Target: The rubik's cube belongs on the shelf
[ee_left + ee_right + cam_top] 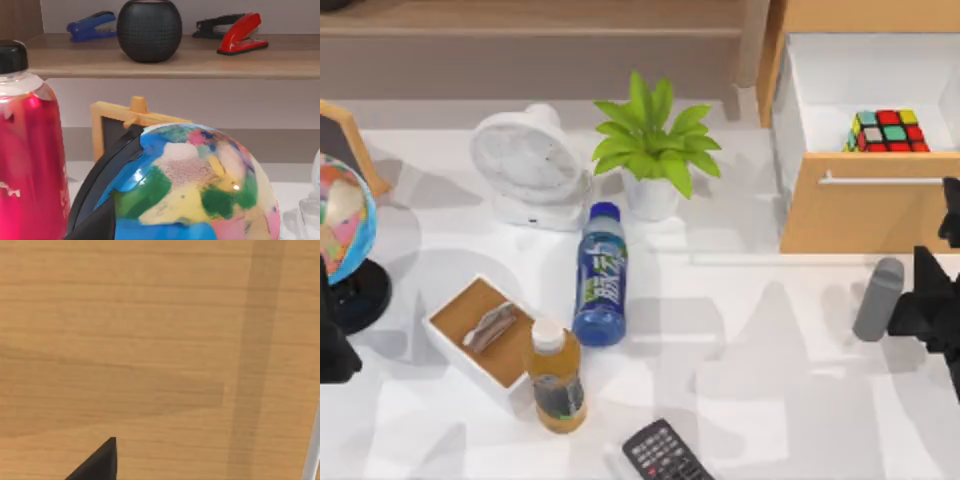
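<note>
Top view: small rubik's cube with red, green and yellow stickers inside the open orange-tan wooden drawer; left wrist view: long light-brown wooden shelf. Pincer states: cannot tell.

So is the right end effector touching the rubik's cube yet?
Apart. In the top view the rubik's cube sits inside the open drawer, while the right end effector is outside, in front of the drawer's front panel.

Drawer open with the rubik's cube inside.
</note>
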`<state>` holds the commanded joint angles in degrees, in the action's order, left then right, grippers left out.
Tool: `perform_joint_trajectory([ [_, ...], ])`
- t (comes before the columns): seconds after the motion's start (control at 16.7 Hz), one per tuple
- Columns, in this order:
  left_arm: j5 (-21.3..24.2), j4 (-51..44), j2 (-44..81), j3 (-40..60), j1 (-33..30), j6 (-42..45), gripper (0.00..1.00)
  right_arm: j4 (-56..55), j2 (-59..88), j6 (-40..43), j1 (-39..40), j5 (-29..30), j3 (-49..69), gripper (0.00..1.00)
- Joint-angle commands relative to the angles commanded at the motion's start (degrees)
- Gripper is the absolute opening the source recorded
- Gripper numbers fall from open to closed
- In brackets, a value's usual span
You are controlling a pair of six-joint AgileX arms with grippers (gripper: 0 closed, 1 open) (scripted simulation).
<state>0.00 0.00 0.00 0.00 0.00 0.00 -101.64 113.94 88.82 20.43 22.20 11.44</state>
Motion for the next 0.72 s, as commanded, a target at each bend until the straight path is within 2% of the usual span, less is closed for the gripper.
perform_joint_trajectory([
  [0.3,0.0,0.0,0.0,0.0,0.0,0.0,1.0,3.79,0.88,-2.72,2.34,-2.02,1.45,1.0],
  [0.48,0.0,0.0,0.0,0.0,0.0,0.0,1.0,11.91,-3.16,-9.82,7.07,-6.18,6.34,1.0],
  [0.72,0.0,0.0,0.0,0.0,0.0,0.0,1.0,29.79,-9.47,-23.5,12.11,-12.64,18.71,1.0],
])
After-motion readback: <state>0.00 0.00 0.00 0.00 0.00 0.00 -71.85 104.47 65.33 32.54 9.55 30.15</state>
